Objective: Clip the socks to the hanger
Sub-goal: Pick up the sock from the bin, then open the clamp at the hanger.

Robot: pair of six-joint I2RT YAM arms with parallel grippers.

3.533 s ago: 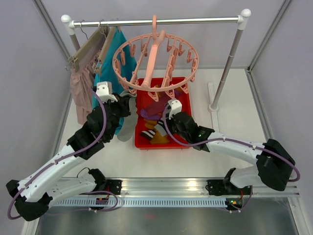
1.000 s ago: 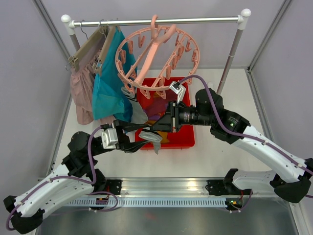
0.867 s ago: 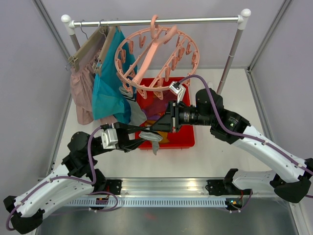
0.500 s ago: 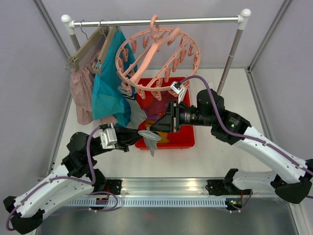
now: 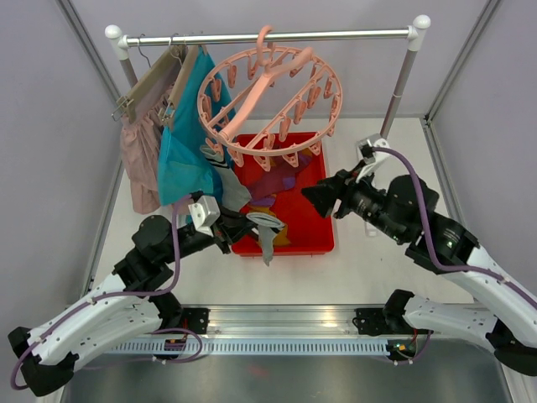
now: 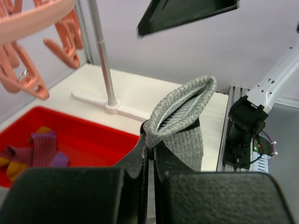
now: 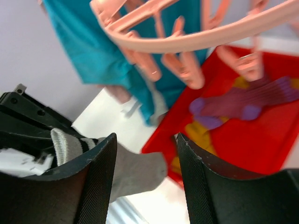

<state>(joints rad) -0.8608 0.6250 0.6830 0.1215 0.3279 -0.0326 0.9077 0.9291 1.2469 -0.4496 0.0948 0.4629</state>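
My left gripper (image 5: pixel 245 225) is shut on the cuff of a grey sock (image 5: pixel 267 239), which hangs over the front left corner of the red tray (image 5: pixel 315 227). In the left wrist view the jaws (image 6: pixel 150 148) pinch the sock (image 6: pixel 184 119) just below its open cuff. Further right, my right gripper (image 5: pixel 315 195) stands open and holds nothing; between its fingers (image 7: pixel 145 140) I see the grey sock (image 7: pixel 135 170) at a distance. The salmon-pink hanger (image 5: pixel 268 96) hangs tilted from the rail, with clips (image 7: pixel 187 70) dangling. A purple sock (image 7: pixel 252 100) and a yellow one lie in the tray.
A teal garment (image 5: pixel 189 143) and a pale pink garment (image 5: pixel 138 159) hang on slim hangers at the left of the rail (image 5: pixel 268 37). The rack's right post (image 5: pixel 396 96) and its foot (image 5: pixel 367 180) stand beside the tray.
My right gripper let go of the grey sock, opened and drew back to the right. My left gripper shut on the sock's cuff and now holds it alone. The hanger swung slightly.
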